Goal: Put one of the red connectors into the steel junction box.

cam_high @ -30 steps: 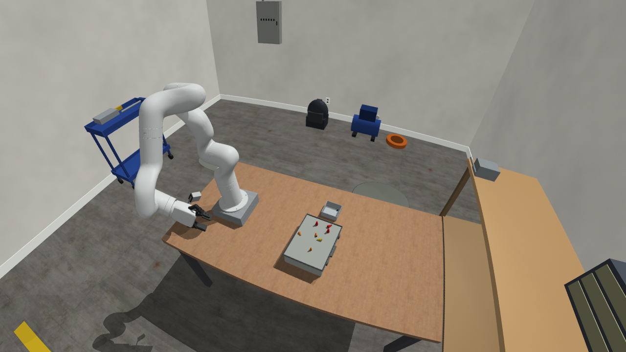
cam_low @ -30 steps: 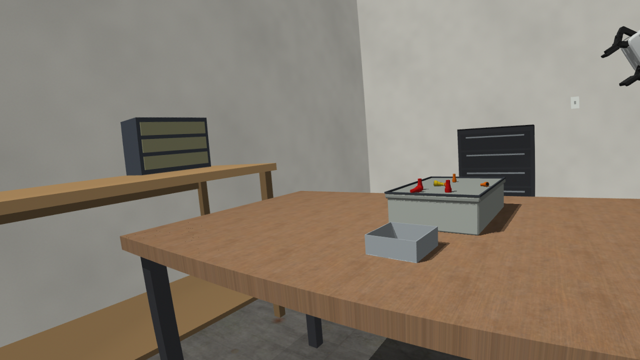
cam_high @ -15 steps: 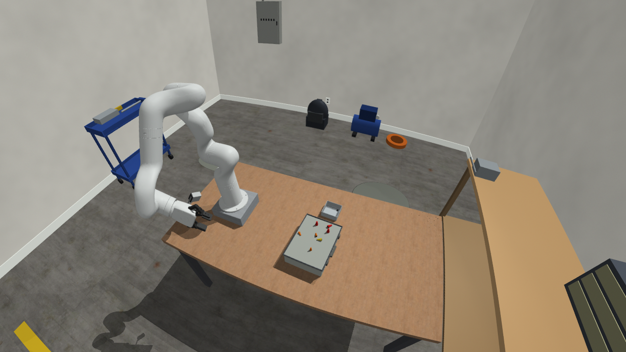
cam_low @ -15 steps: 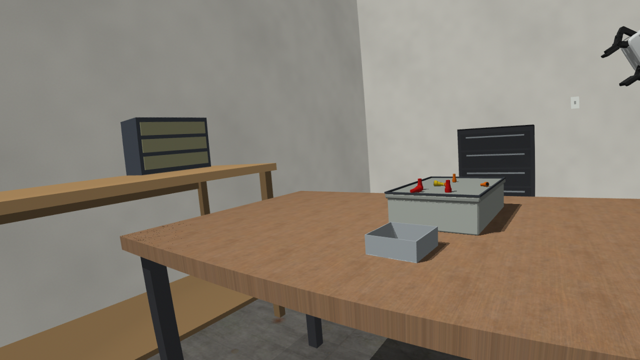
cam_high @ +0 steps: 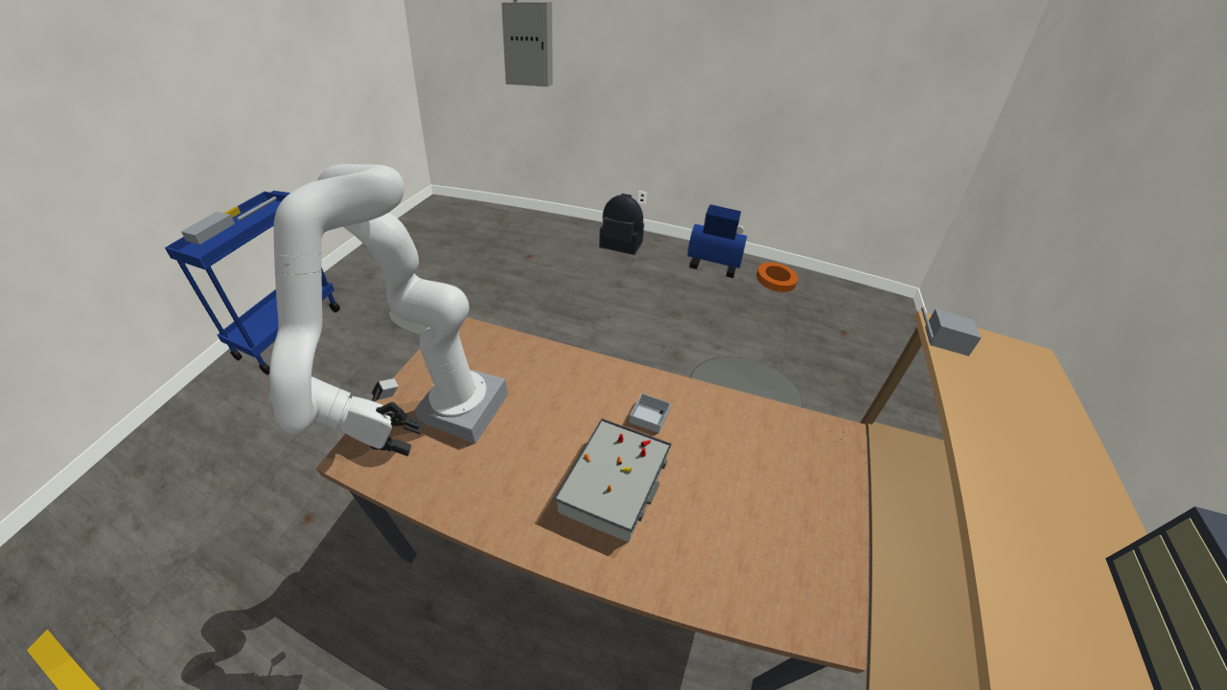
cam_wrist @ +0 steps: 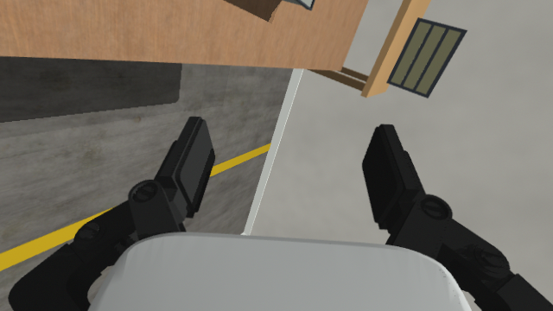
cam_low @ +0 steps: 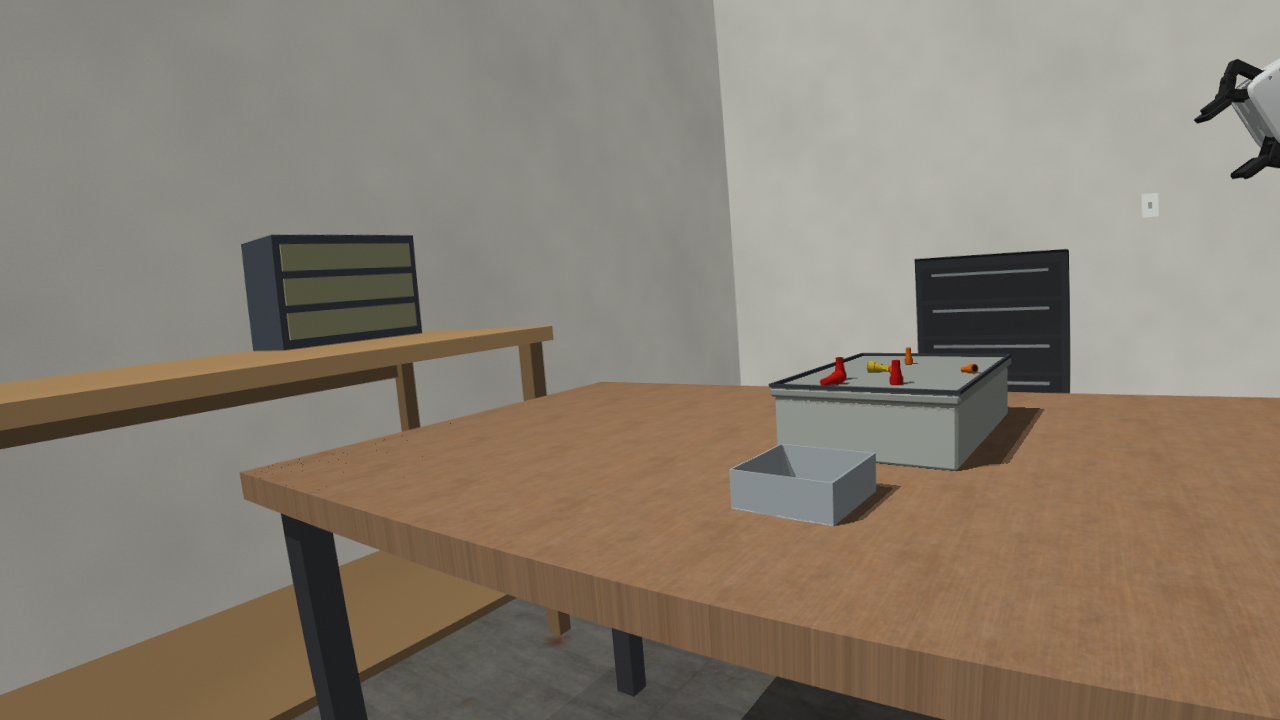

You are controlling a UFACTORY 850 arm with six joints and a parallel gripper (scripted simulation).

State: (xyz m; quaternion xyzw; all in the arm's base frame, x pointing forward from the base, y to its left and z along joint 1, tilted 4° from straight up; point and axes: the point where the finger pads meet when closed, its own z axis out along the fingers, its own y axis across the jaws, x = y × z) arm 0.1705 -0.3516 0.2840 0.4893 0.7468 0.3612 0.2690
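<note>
Your end effector (cam_high: 403,433) hangs spread wide and pinching nothing, over the tabletop's (cam_high: 754,515) left edge beside the arm's base (cam_high: 491,402), well apart from the tool case (cam_high: 600,497). The red connectors (cam_low: 896,373) lie at the far end of its lid, near the junction box (cam_low: 836,497)

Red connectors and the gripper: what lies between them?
In the top view, only the arm's base and bare table separate the open gripper from the red connectors.

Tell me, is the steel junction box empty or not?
Empty: the junction box shows only bare inner walls and every connector lies on the case lid.
</note>
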